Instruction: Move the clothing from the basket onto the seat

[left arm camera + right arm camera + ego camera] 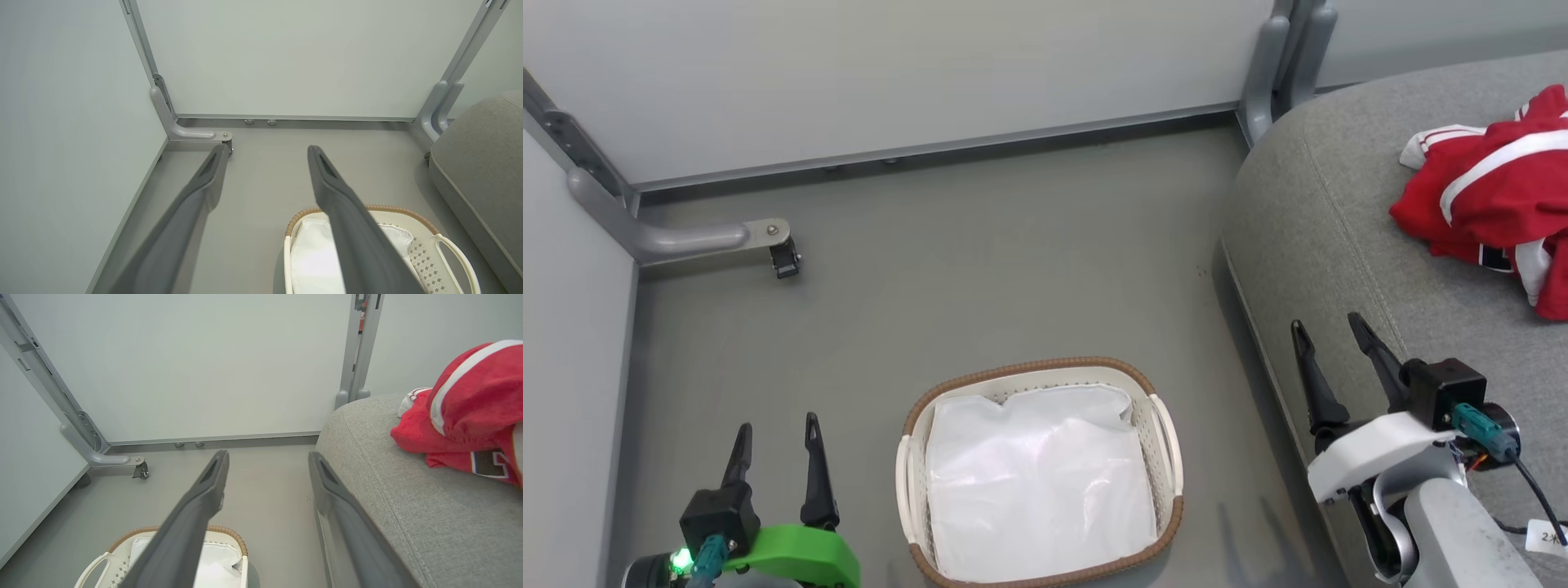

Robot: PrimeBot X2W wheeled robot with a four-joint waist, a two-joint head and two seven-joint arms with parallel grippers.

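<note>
Clothing [1494, 196] heaped on the seat [1339, 269], basket [1029, 365] holding only its liner [1037, 490]; left gripper [778, 423] and right gripper [1325, 322], fingers spread and empty, should likely retire clear of the pile

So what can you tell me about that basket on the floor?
The basket is a small oval laundry basket of cream-white plastic, with perforated sides, a brown woven rim and a white handle on each side. It stands upright on the grey floor, left of the grey sofa seat, not touching it. Inside lies a plain white liner sheet, nothing else.
</note>
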